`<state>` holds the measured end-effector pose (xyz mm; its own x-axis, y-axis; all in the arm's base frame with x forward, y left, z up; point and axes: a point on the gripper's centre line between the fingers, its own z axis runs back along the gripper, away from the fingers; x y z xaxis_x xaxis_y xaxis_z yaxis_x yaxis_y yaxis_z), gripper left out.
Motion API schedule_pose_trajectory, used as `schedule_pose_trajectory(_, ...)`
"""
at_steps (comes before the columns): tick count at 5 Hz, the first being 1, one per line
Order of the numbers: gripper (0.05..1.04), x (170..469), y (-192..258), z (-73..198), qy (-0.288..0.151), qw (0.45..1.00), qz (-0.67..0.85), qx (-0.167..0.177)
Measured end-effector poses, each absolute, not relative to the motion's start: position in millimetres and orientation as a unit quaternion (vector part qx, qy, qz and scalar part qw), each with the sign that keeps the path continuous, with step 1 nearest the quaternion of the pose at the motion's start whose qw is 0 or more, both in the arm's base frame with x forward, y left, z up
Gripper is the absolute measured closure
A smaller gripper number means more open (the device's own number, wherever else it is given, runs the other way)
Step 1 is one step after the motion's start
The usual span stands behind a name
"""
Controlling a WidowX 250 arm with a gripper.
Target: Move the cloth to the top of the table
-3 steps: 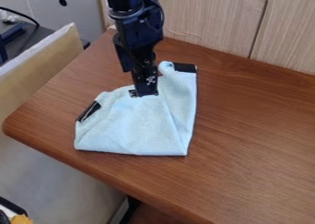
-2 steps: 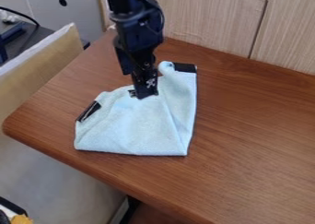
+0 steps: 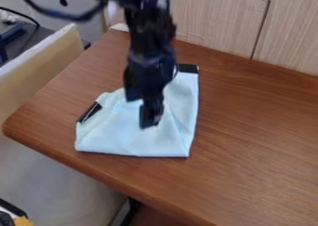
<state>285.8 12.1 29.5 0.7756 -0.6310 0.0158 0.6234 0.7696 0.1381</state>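
My gripper (image 3: pixel 150 120) hangs over the middle of the light blue cloth (image 3: pixel 127 134), pointing down. Whether its tip touches the fabric, I cannot tell. The cloth lies folded on the brown wooden table (image 3: pixel 255 122), left of the table's middle, with its straight lower edge towards the front. Black patches mark its left side and its upper right corner. The arm covers part of the cloth's upper middle.
A light wood-panelled wall (image 3: pixel 211 16) runs along the table's back edge. A tan board (image 3: pixel 46 69) stands beyond the left edge, with a grey panel (image 3: pixel 81 11) behind it. The table's front left corner is rounded.
The gripper has moved down the view towards the front of the cloth, and more of the arm has come in at the top. The cloth has kept its place and shape.
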Motion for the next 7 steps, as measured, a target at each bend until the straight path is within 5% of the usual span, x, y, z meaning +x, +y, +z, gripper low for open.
schedule_pose_trajectory(1, 0.084, 285.1, 12.6, 6.8, -0.022, 0.943, -0.324, 0.065)
schedule_pose_trajectory(4, 0.083, 316.0, -2.1, -3.9, -0.07, 0.942, -0.328, -0.013)
schedule_pose_trajectory(7, 0.083, 376.3, -41.4, -3.5, -0.076, 0.915, -0.397, 0.01)
